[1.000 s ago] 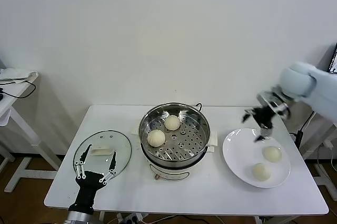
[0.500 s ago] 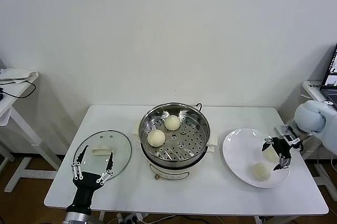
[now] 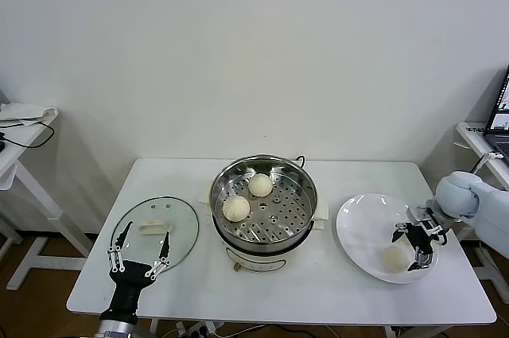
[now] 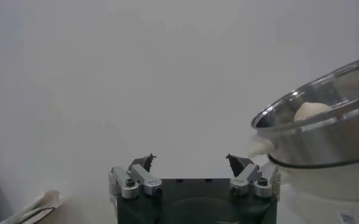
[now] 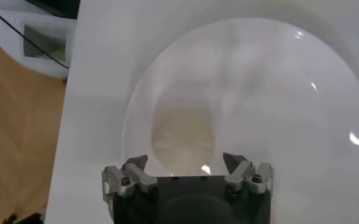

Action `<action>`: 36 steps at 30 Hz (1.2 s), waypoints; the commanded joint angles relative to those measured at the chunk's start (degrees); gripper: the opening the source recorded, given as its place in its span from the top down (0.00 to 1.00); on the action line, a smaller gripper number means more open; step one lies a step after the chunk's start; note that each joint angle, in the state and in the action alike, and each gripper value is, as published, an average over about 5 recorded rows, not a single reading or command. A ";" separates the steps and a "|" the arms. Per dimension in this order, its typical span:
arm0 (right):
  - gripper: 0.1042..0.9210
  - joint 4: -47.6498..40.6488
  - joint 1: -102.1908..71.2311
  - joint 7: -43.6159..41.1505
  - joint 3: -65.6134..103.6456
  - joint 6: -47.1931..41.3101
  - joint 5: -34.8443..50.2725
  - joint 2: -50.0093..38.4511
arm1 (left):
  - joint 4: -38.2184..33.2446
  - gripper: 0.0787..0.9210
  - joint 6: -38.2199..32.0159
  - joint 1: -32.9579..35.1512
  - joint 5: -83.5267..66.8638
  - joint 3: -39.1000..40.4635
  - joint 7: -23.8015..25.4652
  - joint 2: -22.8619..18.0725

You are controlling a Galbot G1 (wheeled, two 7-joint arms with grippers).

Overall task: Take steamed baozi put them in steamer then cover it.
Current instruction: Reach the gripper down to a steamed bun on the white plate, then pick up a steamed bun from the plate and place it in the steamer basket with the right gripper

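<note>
The steel steamer (image 3: 264, 231) stands mid-table with two baozi (image 3: 236, 208) (image 3: 260, 185) on its perforated tray. My right gripper (image 3: 413, 243) hangs low over the white plate (image 3: 362, 227), open. One baozi (image 3: 394, 258) lies close beside it. In the right wrist view a baozi (image 5: 185, 137) lies just ahead of the right gripper (image 5: 185, 163), with no finger touching it. The glass cover (image 3: 181, 231) lies flat at the left. My left gripper (image 3: 141, 255) waits open at its near edge. The left wrist view shows that left gripper (image 4: 190, 163) empty, with the steamer (image 4: 325, 137) off to one side.
The plate (image 5: 277, 103) reaches close to the table's right and front edges. A small white side table (image 3: 24, 119) stands to the left, and another with a laptop (image 3: 485, 131) stands at the far right.
My right arm swung from the table's back right down onto the plate, and now hides one of the two baozi seen there. The left gripper barely moved.
</note>
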 commanded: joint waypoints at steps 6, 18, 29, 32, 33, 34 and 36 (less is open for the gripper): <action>0.12 -0.33 -1.75 1.15 0.43 -0.41 -0.10 1.22 | 1.15 0.12 -0.16 -0.04 0.51 0.81 0.01 -0.06; 0.27 1.74 0.00 0.72 -0.16 -0.84 0.47 -0.54 | 1.76 0.12 -0.66 0.04 0.82 1.43 -0.11 -0.25; 0.32 6.52 21.92 -3.13 -7.94 4.66 5.24 -1.29 | 0.01 0.12 -0.45 -0.03 0.58 1.12 -0.02 0.42; 0.32 7.87 36.39 -2.31 -18.70 9.04 9.26 2.64 | -0.54 0.12 -0.32 -0.15 0.48 1.02 -0.01 0.54; 0.32 8.68 40.72 -1.73 -22.08 10.19 10.96 4.14 | -0.71 0.12 -0.30 -0.16 0.47 1.01 0.01 0.56; 0.32 9.70 44.38 -1.06 -24.77 11.44 12.57 5.74 | -0.91 0.12 -0.29 -0.14 0.48 1.00 0.05 0.56; 0.32 11.77 48.34 -0.24 -27.30 14.14 14.11 8.41 | -1.23 0.12 -0.39 -0.09 0.57 1.01 0.15 0.58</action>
